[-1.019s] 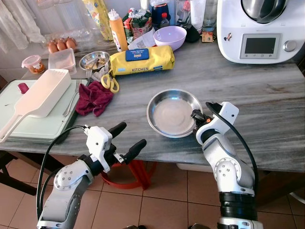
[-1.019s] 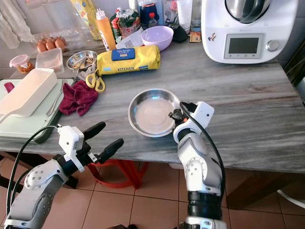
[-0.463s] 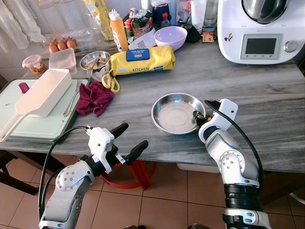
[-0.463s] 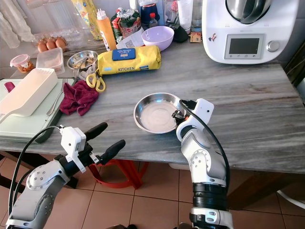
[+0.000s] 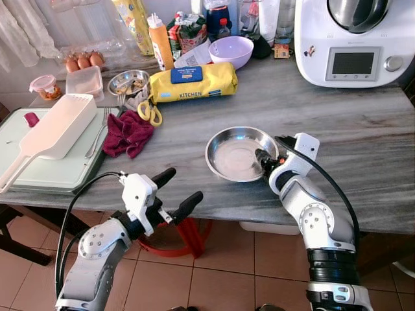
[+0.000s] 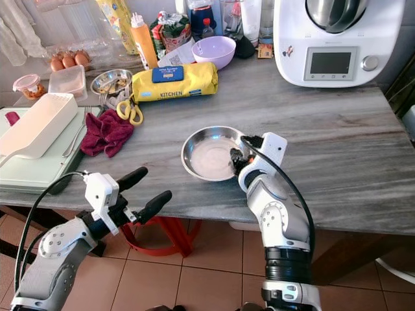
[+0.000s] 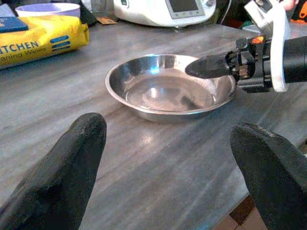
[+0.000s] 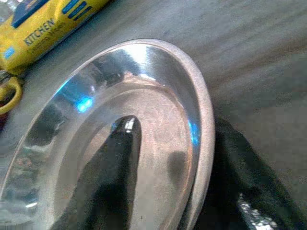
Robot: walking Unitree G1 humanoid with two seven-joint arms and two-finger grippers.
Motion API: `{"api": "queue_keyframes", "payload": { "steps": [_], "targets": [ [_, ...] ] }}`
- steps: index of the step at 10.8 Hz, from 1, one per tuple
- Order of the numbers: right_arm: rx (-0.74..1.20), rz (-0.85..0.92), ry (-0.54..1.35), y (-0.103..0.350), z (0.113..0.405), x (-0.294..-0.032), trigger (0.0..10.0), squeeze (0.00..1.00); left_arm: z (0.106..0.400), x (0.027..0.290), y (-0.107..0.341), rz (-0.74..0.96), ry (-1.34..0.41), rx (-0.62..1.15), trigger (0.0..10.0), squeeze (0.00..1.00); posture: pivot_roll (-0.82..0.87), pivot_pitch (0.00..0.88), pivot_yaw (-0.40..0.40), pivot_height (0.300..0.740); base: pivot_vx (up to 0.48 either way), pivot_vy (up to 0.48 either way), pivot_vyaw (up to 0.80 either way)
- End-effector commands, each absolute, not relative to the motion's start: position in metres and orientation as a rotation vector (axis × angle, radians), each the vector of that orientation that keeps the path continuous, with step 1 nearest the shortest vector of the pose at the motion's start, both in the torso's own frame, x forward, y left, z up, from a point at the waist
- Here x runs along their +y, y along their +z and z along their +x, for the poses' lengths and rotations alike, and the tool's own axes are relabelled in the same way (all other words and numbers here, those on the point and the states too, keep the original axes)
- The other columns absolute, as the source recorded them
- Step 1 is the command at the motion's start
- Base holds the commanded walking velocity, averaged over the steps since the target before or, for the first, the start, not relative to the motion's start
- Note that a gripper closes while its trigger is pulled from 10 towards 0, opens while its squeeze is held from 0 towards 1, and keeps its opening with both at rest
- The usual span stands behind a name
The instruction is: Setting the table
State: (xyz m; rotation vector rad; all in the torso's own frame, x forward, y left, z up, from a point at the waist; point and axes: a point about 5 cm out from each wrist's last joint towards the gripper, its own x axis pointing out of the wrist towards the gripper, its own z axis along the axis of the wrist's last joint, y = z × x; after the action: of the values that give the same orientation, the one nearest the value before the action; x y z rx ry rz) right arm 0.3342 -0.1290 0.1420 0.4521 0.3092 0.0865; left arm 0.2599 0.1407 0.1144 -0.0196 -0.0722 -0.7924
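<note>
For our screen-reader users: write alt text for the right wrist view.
The right gripper straddles the rim of a shallow steel plate, one black finger inside and the other outside. The plate sits on a grey stone-look table, with a yellow kitchen-wipes pack beyond.

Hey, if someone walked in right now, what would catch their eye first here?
Probably the shiny steel plate near the marble table's front edge, with the right gripper open astride its rim, one finger inside and one outside. Next, the left gripper hovering open off the table's front edge, and the big white kitchen machine at the far right.
</note>
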Motion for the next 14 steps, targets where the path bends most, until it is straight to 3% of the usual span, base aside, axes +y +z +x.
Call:
{"api": "queue_keyframes", "payload": {
  "steps": [1,8,11,14],
  "targets": [
    [0.349,0.438,0.129,0.136,0.333,-0.119,10.0,1.00,0.260,0.143,0.111,-0.003,-0.797,-0.060,10.0,0.00,-0.08,0.116,0.112,0.740,0.000,0.000,0.00],
    [0.153,0.193,0.121,0.155,0.327,-0.124,10.0,1.00,0.261,0.138,0.116,-0.017,-0.788,-0.078,10.0,0.00,-0.08,0.120,0.111,0.740,0.000,0.000,0.00],
    [-0.004,0.065,0.039,0.168,0.313,-0.142,10.0,1.00,0.262,0.134,0.120,-0.026,-0.782,-0.095,10.0,0.00,-0.09,0.121,0.110,0.740,0.000,0.000,0.00],
    [-0.115,0.001,0.009,0.171,0.295,-0.151,10.0,1.00,0.272,0.137,0.125,-0.030,-0.633,-0.136,10.0,0.00,-0.10,0.119,0.111,0.740,0.000,0.000,0.00]
  ]
}}
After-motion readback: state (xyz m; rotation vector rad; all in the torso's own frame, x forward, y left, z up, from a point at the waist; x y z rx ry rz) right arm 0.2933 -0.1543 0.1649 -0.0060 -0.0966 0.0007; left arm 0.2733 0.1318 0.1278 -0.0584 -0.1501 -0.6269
